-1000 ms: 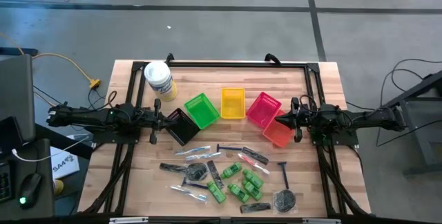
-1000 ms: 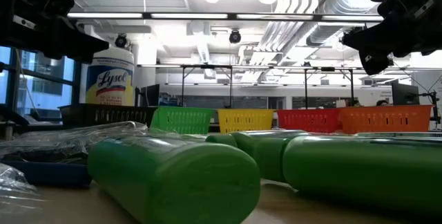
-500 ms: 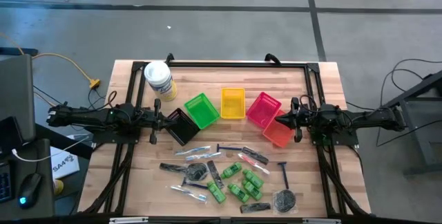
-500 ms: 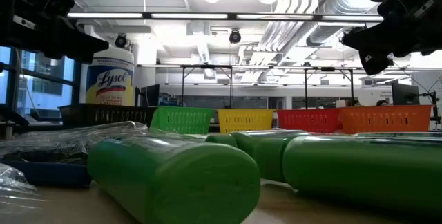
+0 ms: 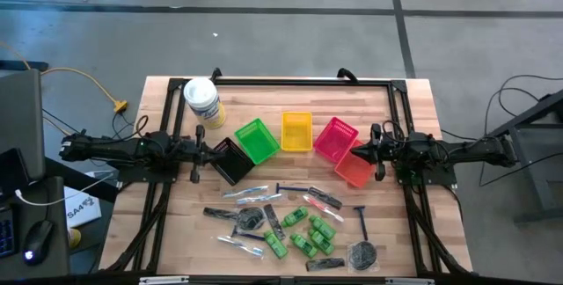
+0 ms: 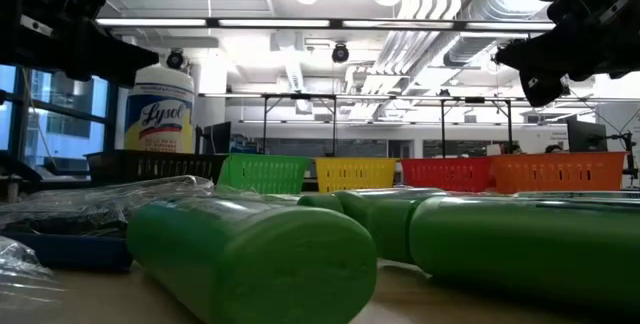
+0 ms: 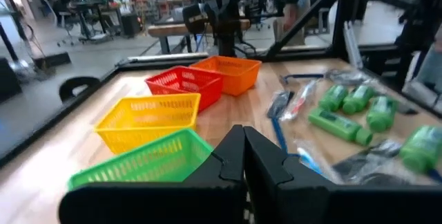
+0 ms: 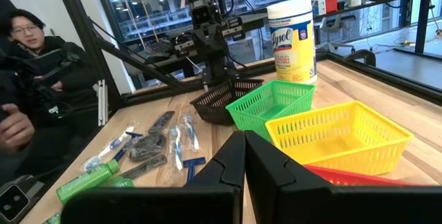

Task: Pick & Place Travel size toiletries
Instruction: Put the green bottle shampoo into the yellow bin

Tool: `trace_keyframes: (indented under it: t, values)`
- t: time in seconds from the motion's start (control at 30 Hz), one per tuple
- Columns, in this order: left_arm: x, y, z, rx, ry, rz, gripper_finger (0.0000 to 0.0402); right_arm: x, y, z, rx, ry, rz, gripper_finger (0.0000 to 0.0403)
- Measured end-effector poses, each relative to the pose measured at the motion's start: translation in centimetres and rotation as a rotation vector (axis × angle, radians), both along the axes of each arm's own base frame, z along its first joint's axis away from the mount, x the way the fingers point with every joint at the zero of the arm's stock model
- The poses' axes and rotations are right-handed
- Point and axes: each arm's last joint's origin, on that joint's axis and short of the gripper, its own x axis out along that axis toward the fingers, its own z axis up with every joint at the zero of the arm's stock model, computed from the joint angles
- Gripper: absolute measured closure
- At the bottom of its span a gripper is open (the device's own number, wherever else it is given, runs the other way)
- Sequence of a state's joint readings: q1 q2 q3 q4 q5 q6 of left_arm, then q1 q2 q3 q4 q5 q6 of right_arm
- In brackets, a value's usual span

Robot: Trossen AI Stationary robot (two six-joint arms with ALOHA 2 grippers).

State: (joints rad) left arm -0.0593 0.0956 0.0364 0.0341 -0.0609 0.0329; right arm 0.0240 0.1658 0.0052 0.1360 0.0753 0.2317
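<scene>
Five baskets [image 5: 296,131], one white tub [image 5: 201,100], five green bottles [image 5: 303,244].

We see the toiletries scattered flat on the near table half: green mini bottles [image 5: 303,243] clustered centrally, clear-wrapped sticks [image 5: 251,192] leftward, a blue-handled razor [image 5: 361,221] right, and what may be a round dark packet [image 5: 362,254] near the edge.

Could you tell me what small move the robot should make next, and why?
Probably the left gripper should open its jaws and reach toward the clear-wrapped stick nearest it. Both grippers are shut and empty, parked by the baskets, the right gripper beside the orange one. All the toiletries lie loose on the table and no basket shows anything inside.
</scene>
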Motion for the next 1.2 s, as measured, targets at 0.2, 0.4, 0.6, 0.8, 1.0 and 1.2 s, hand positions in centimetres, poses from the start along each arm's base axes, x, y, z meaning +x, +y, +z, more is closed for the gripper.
trace_keyframes:
  t: [0.2,0.4,0.6,0.8,1.0,1.2]
  values:
    - [0.0,0.0,0.2,-0.058,-0.022,0.013,0.0402,0.0,0.0,0.0,0.000,0.004,0.000,0.0401]
    - [0.0,0.2,0.4,0.011,-0.043,0.066,0.0402,0.0,-0.1,0.2,-0.045,-0.015,-0.032,0.0401]
    - [0.0,0.3,0.8,-0.030,-0.082,0.103,0.0402,0.1,-0.2,0.1,-0.136,0.005,-0.079,0.0401]
    - [0.0,0.2,0.5,-0.098,-0.052,0.080,0.0402,0.2,-0.2,0.7,-0.031,-0.055,-0.062,0.0401]
    - [0.0,0.2,0.3,-0.125,-0.035,0.082,0.0402,1.6,-0.2,2.4,-0.121,0.013,-0.068,0.0401]
    - [0.0,0.3,0.3,-0.125,-0.036,0.090,0.0402,4.8,-0.1,5.0,-0.166,0.168,-0.053,0.0401]
